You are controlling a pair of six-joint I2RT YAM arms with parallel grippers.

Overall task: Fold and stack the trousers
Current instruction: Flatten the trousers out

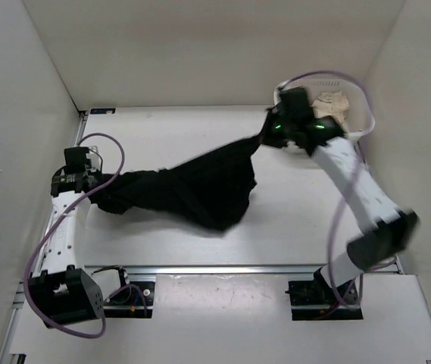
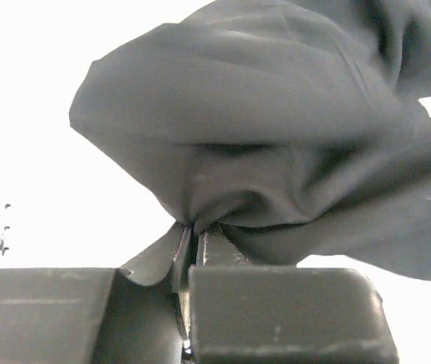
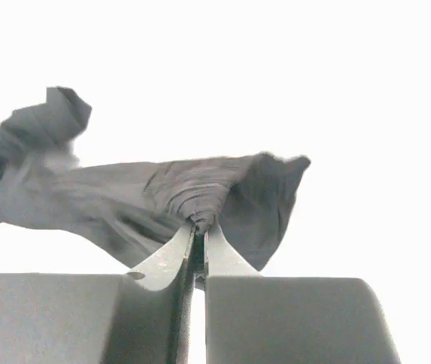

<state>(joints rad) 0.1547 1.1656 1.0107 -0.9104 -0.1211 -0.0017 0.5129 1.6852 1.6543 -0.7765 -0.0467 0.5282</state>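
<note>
Left gripper (image 2: 195,231) clamped tight on one bunched end of the trousers (image 1: 192,189). Right gripper (image 3: 200,226), farther back, pinches the opposite end. Garment sags crumpled between them over the table (image 1: 170,136). No fold made; spreading, folding and stacking outstanding.

White basket (image 1: 330,82) — beige cloth (image 1: 333,102) inside

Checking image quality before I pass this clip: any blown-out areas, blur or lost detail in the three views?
Top view: even light, the right arm slightly smeared, the trousers nearly featureless black. Left wrist: background blown white, folds clear above the left gripper. Right wrist: same white-out behind the right gripper.
</note>
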